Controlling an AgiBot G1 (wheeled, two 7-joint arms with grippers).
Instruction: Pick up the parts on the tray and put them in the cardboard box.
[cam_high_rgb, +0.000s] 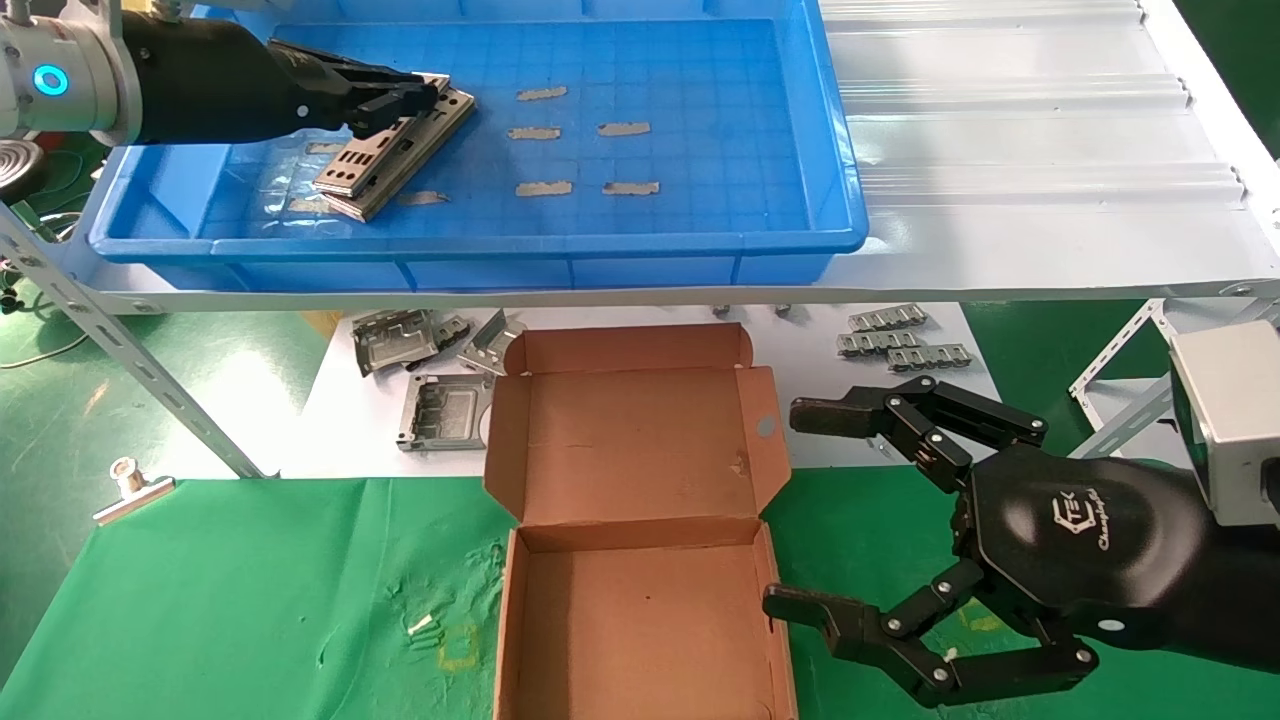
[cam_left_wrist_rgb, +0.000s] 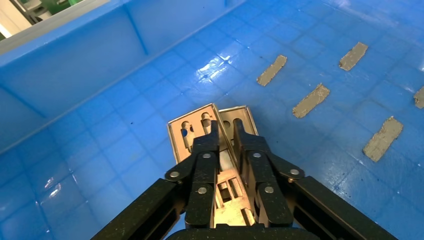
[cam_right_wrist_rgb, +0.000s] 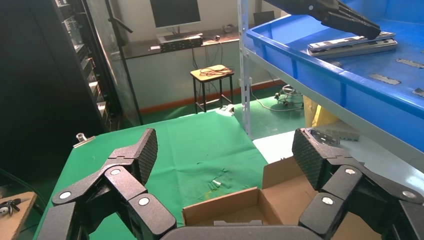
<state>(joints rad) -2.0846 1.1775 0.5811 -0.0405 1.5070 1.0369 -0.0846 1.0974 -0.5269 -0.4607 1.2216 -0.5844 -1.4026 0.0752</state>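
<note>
left gripper (cam_high_rgb: 400, 98) jaws clamped on parts (cam_high_rgb: 395, 155) in tray (cam_high_rgb: 700, 235), cardboard box (cam_high_rgb: 640, 560) empty, right gripper (cam_high_rgb: 810, 510) jaws open

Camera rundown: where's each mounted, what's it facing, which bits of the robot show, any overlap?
Head: looks forward and down at tray and box; both grippers show, left gripper on the parts, right gripper open beside the box.
Left wrist: looks along its shut fingers at the parts and tray floor.
Right wrist: looks past its open fingers over the box.
Shared: all three show the tray, parts and left gripper.
</note>
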